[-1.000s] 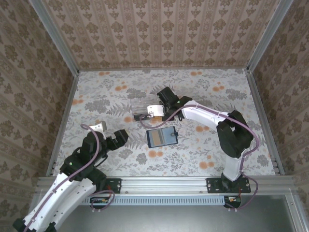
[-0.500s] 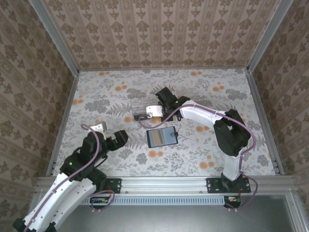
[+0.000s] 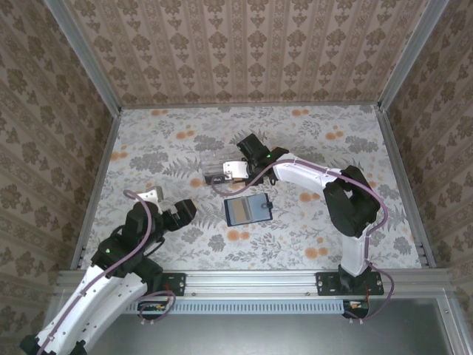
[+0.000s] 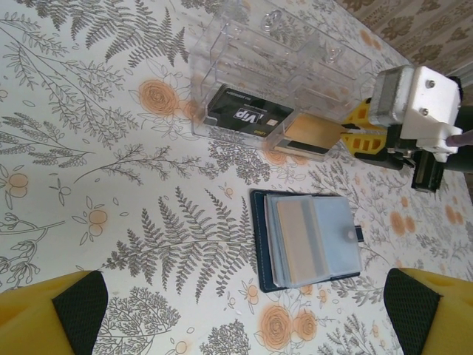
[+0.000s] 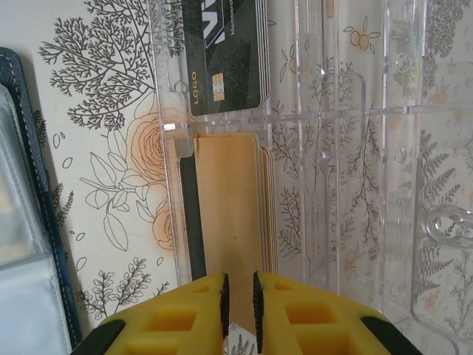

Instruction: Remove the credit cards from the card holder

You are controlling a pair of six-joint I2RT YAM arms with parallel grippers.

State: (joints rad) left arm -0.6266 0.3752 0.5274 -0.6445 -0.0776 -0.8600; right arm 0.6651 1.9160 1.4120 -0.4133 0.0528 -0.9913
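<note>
The card holder point(image 3: 247, 210) lies open on the table, dark navy with blue-grey sleeves point(image 4: 329, 237), and a tan card point(image 4: 301, 240) shows inside one sleeve. Its edge sits at the left of the right wrist view point(image 5: 22, 222). An orange-tan credit card point(image 5: 229, 214) lies flat on a small stack in the clear plastic box point(image 5: 355, 148), beside a black card point(image 5: 222, 59). My right gripper point(image 5: 239, 285) hovers at the tan card's near end, jaws a narrow gap apart, open. My left gripper point(image 4: 240, 318) stands wide open over bare table, left of the holder.
The clear box point(image 3: 214, 164) stands just behind the holder, with upright dividers point(image 4: 295, 52). The right gripper's yellow fingers point(image 4: 358, 137) reach into the box's right end. Patterned walls enclose the table on three sides.
The right jaws have parted slightly over the tan card in the box, and the right arm has shifted a little left. The left arm has not moved.
</note>
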